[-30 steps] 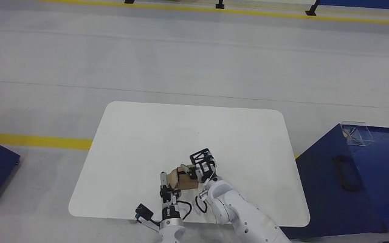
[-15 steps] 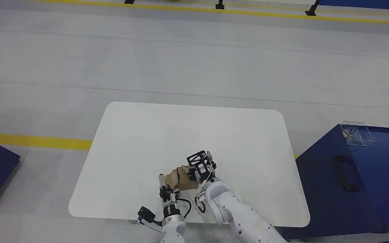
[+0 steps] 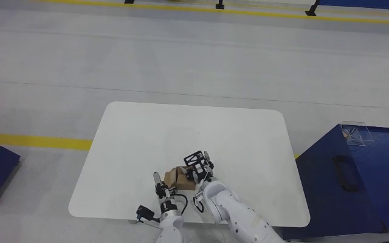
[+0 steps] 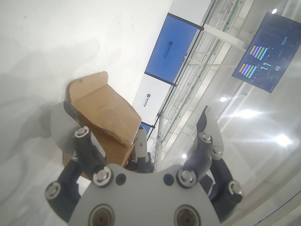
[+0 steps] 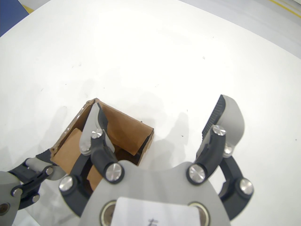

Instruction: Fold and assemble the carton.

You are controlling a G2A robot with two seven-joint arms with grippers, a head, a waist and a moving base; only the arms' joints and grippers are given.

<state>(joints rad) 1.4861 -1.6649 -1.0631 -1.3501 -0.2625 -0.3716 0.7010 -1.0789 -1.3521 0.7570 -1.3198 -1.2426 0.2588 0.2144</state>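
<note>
Shift: Over the last second your right tool (image 3: 198, 163) has stayed almost still, over the carton (image 3: 182, 177). The left tool (image 3: 159, 182) has edged a little further left along the carton's side. The carton itself has barely moved.
Meaning: You now look set to press an inner flap or square up a wall from inside. The folding is under way, not finished.
Right tool: Spread wide and pinching nothing. One finger (image 5: 97, 121) dips into the carton's open top against an inner wall. The other hangs over bare desk, well apart from the cardboard.
Left tool: Also spread, gripping nothing. One finger (image 5: 43, 159) touches the carton's near outer corner, which should brace it against the right tool's push.
Carton: Brown cardboard near the desk's front edge, between your two tools. Its top is open and a rounded flap (image 4: 90, 84) stands up unfolded.
Risk: With no pinch on it, the light carton may skate if the push is off-centre.
Desk: The desk (image 3: 182, 127) is white with rounded corners and a few tiny dark specks.
Room: The grey floor has a yellow line (image 3: 42, 141). A blue block (image 3: 355, 182) stands at your right, with a clear container (image 3: 357, 132) on it. A wall screen with coloured bars (image 4: 263, 55) hangs behind.
</note>
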